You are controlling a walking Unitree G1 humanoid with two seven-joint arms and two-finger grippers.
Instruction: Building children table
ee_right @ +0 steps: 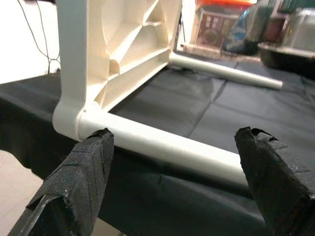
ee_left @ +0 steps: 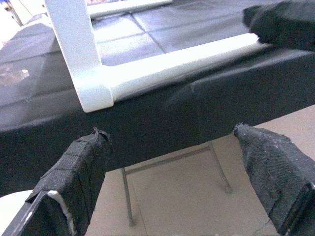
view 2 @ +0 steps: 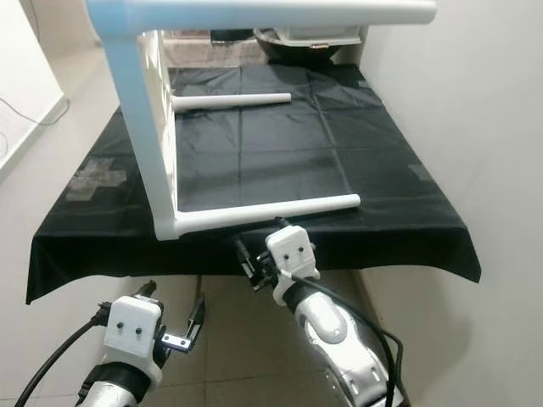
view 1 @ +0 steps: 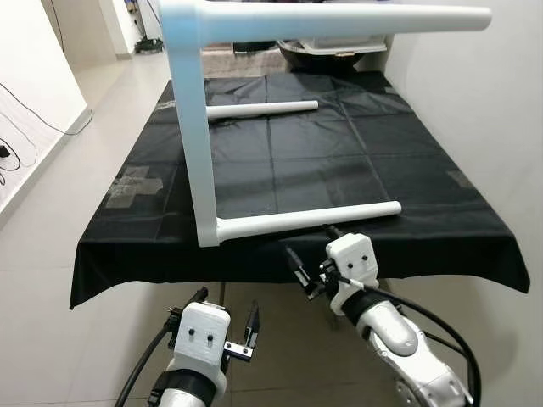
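Fingers of right gripper (view 1: 312, 259) spread wide at frame centre before white plastic table (view 1: 197, 127): light, rigid, slick, best gripped on lower leg (view 1: 310, 220).

Two silver metal arms are ending in white blocky wrist housings, each showing two small dark screw holes. Black cables are looping along both arms. The left gripper (view 1: 227, 326) and right gripper (view 1: 312, 259) each have two long black, tape-wrapped fingers.
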